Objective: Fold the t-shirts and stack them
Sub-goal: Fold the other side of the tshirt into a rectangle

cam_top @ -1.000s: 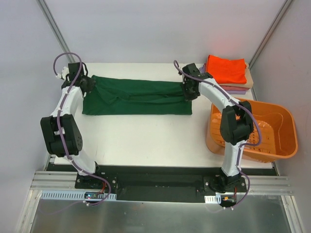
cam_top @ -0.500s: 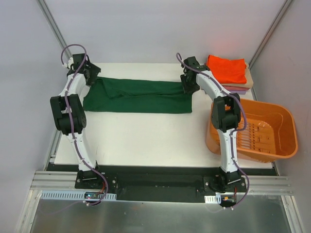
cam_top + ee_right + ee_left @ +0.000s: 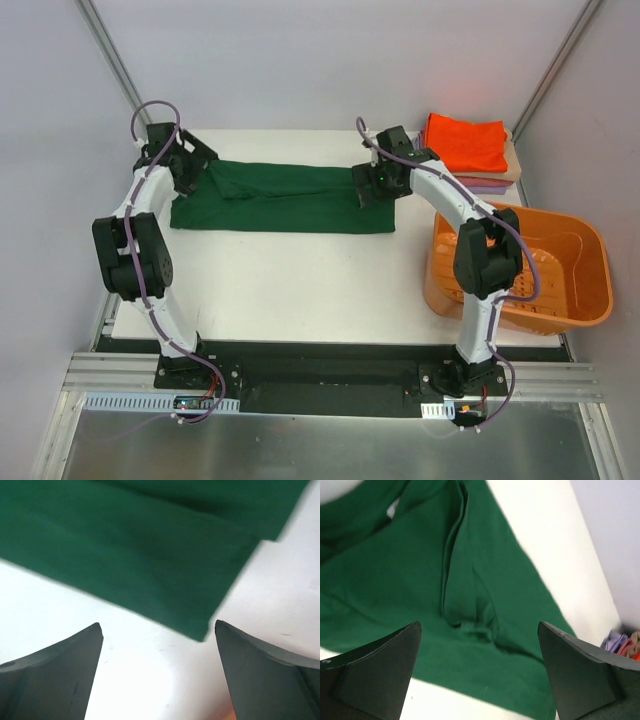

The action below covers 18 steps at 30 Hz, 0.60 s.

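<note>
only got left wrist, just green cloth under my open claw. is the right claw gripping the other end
Observer: No. The right claw is open over the right end of the green shirt, holding nothing.
Operator: how's the shirt lying overall
Observer: As a long band across the far half of the table, with the left claw at its left end.
Operator: what's past the shirt on the right
Observer: A folded orange shirt lying on other folded shirts in the far right corner, beyond the orange basket.
</note>
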### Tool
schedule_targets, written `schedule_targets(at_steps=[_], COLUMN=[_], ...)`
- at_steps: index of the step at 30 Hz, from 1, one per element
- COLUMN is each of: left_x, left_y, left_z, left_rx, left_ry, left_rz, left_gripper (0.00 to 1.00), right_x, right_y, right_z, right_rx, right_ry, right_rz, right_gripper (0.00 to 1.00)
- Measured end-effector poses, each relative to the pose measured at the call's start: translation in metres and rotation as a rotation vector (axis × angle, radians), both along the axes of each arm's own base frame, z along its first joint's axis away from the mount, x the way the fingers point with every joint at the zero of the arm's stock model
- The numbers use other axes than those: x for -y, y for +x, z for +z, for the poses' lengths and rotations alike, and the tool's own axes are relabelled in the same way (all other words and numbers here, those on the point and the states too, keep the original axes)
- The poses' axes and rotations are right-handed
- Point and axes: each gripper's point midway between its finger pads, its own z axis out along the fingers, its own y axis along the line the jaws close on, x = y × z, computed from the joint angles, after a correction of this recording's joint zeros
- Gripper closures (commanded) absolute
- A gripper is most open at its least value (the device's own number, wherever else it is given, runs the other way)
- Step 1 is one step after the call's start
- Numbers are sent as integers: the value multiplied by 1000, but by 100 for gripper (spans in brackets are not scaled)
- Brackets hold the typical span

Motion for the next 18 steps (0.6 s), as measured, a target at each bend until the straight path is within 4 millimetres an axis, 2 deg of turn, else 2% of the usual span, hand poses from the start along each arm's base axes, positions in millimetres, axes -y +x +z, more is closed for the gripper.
schedule_targets(at_steps=[3, 6, 8, 12, 15, 18], left_x=[13, 25, 31, 41, 46, 48], left_y=[-21, -27, -28, -26, -25, -27], left_z=[-5, -18, -28, -54, -76, -89], left_rx=[-26, -57, -81, -136, -180, -211], left_ry=[-13, -29, -39, -70, -98, -108], left_rz=[-28, -60, -75, -107, -123, -127], left_gripper=[1, 1, 1, 4, 14, 25], right_x=[-36, -68, -78, -74, -67, -60], right_y=[-23, -36, -39, -36, -35, -32], right_z=[-2, -11, -22, -52, -70, -75], right_rx=[-22, -52, -74, -134, -172, -183], right_ry=[78, 127, 141, 127, 114, 114], right_rz=[96, 168, 181, 148, 117, 91], right_gripper=[4, 4, 4, 4, 4, 4])
